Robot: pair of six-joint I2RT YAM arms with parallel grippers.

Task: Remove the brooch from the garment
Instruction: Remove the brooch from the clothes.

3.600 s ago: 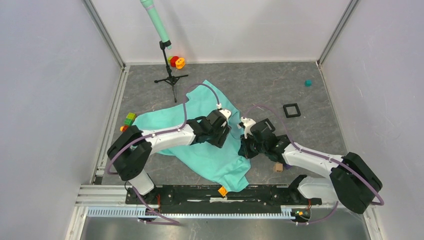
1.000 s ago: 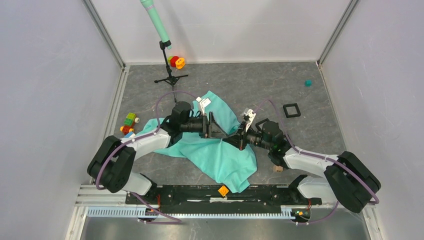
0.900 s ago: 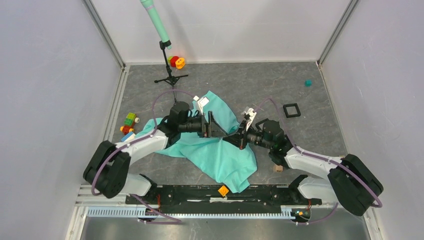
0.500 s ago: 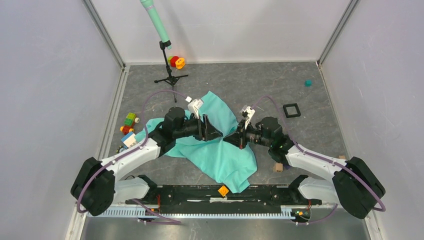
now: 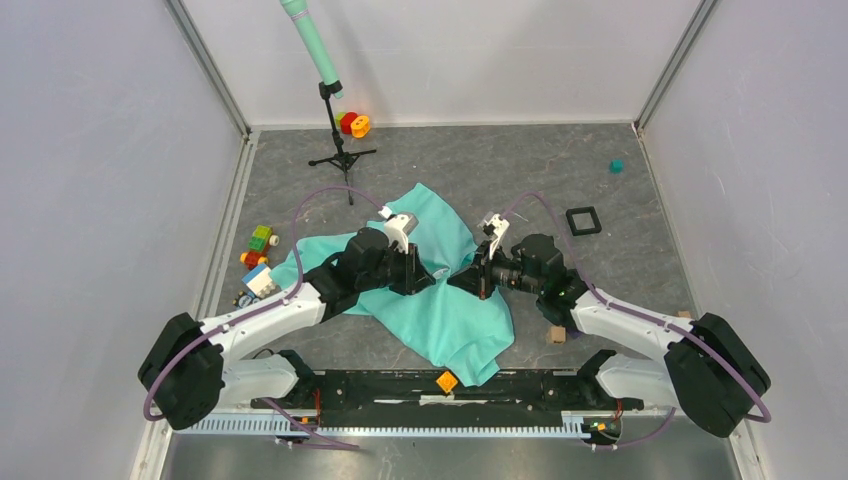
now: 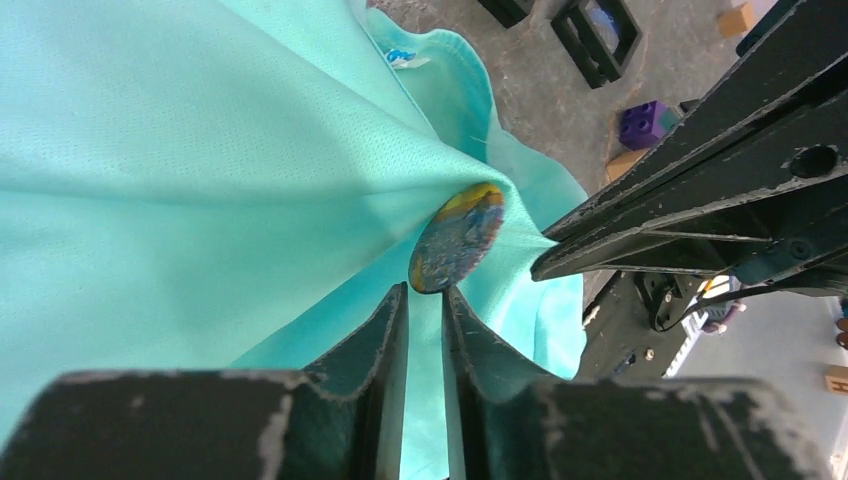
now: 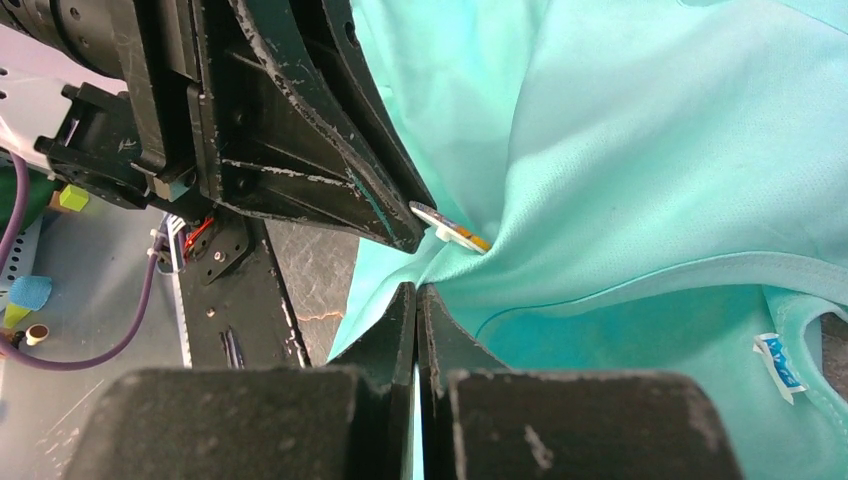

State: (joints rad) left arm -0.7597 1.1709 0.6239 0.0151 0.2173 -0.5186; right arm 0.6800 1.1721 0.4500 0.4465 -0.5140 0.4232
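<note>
The garment [image 5: 450, 320] lies crumpled on the grey floor between the two arms, and a fold of it is lifted. The brooch [image 6: 458, 238], a round disc in blue and yellow, sits at the peak of that fold. In the right wrist view the brooch [image 7: 450, 230] shows edge-on. My left gripper [image 6: 425, 290] has its jaws narrowed onto the brooch's lower edge. My right gripper [image 7: 416, 288] is shut on the cloth [image 7: 650, 150] just beside the brooch. From above, the left gripper [image 5: 430, 272] and the right gripper [image 5: 455, 280] meet tip to tip over the garment. A white neck label [image 7: 780, 360] shows.
A black tripod [image 5: 338, 150] with a green pole stands at the back, with red and orange rings [image 5: 353, 124] beside it. Toy blocks [image 5: 258, 240] lie at the left. A black square frame [image 5: 583, 220] and a wooden block [image 5: 556, 335] lie at the right.
The left gripper's jaws have closed from wide open onto the brooch's edge, and the left arm has shifted a little toward the near side. The right gripper has kept its pinch on the cloth.
</note>
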